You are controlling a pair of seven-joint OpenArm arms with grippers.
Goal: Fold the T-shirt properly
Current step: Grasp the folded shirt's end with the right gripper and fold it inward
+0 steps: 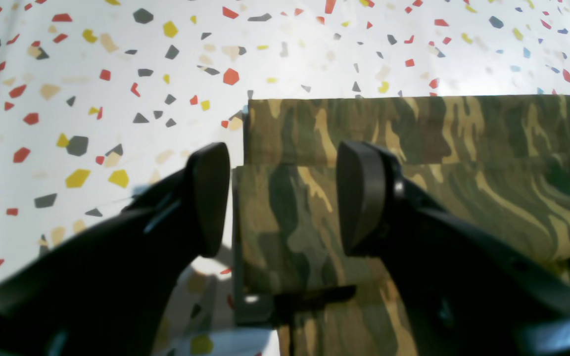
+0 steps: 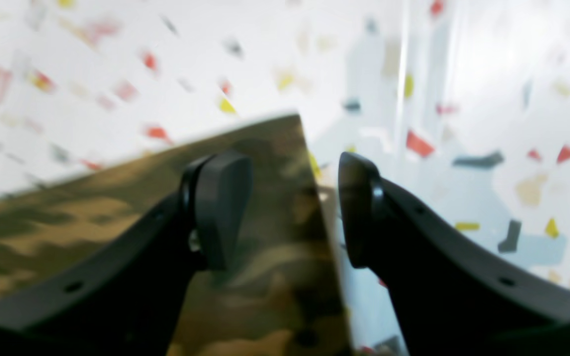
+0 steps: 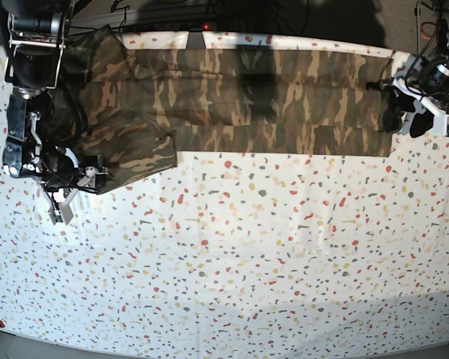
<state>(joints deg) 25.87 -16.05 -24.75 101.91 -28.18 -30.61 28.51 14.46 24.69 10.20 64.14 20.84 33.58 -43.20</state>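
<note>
We see the T-shirt (image 3: pixel 239 97) spread along the table's (image 3: pixel 232 262) far edge, left gripper (image 3: pixel 408 120) at its right end, right gripper (image 3: pixel 63 198) by its left sleeve.

Both arms are built of matte black links: the left gripper (image 1: pixel 282 198) carries two broad curved black fingers (image 1: pixel 211 198) ending in rounded, flat-faced pads, and the right gripper (image 2: pixel 295 210) is of the same pattern, with small round holes along its finger arms and a bright screw head beside one pad. In the base view the right arm (image 3: pixel 30 127) shows a black segmented body with white and silver brackets near the wrist and dark cabling alongside. The left arm (image 3: pixel 426 86) shows black housings with white fittings and thin cables at the wrist.
</note>
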